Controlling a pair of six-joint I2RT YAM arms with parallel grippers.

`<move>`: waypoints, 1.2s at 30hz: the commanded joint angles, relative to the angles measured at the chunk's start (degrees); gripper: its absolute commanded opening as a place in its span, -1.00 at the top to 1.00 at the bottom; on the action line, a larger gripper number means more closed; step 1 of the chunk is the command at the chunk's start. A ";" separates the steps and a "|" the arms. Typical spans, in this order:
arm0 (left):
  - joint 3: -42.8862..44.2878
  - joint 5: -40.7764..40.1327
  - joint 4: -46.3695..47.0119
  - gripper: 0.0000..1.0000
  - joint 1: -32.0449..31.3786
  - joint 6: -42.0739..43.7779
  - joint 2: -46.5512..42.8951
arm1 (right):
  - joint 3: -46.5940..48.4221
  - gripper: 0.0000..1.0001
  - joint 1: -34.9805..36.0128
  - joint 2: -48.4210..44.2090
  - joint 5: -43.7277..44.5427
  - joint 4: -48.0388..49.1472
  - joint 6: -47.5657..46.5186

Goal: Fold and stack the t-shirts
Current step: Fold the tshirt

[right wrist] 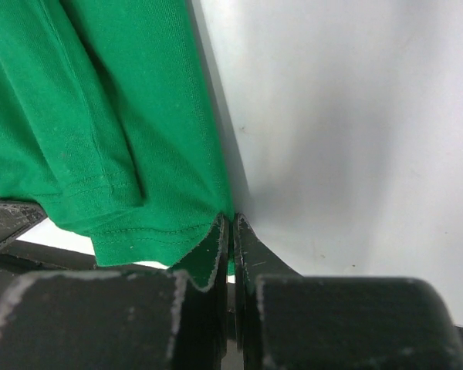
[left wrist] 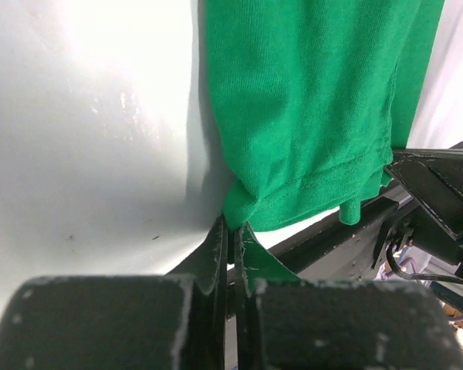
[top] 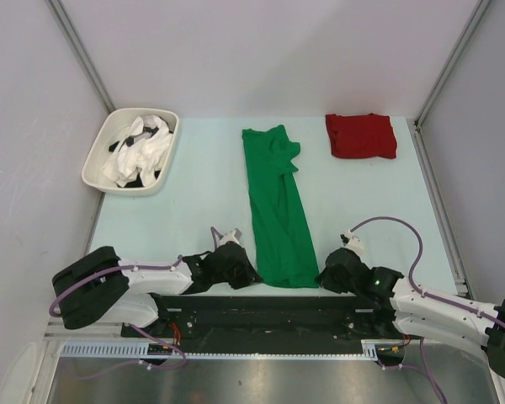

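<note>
The green t-shirt (top: 275,209) lies on the table (top: 194,202), folded lengthwise into a long narrow strip. It runs from near the middle of the far edge down to the near edge, with its collar end at the far side and its hem at the near side, slightly fanned out. A sleeve fold sticks out to the right near the far end.

The left gripper (top: 244,271) sits at the near edge, at the left corner of the hem. In the left wrist view its jaws are pressed together on the corner of the green cloth, which is pinched between the fingertips (left wrist: 218,245) and bunches up just above them. The right gripper (top: 326,276) sits at the near edge on the other side of the strip, at the right corner of the hem. In the right wrist view its jaws are likewise closed tight, with the hem's corner caught between the fingertips (right wrist: 216,239). Both arms reach in low from their bases toward the middle of the near edge.

The red t-shirt (top: 361,135) lies folded square near the far right corner of the table, well apart from the green one. A white tub (top: 97,160) stands at the far left corner, holding crumpled white and dark cloth (top: 139,150).
</note>
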 commanded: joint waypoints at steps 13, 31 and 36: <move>-10.92 -6.12 -10.93 1.00 -7.30 -8.11 -12.85 | -4.52 1.00 3.77 -3.75 -1.72 -5.01 3.53; -6.73 -17.37 -30.62 1.00 -12.15 -12.26 -34.22 | 2.06 1.00 8.69 -6.74 3.29 -7.29 0.11; -1.79 -17.91 -30.80 1.00 -10.39 -6.47 -32.64 | 7.85 1.00 8.61 -5.42 6.01 -6.07 -4.90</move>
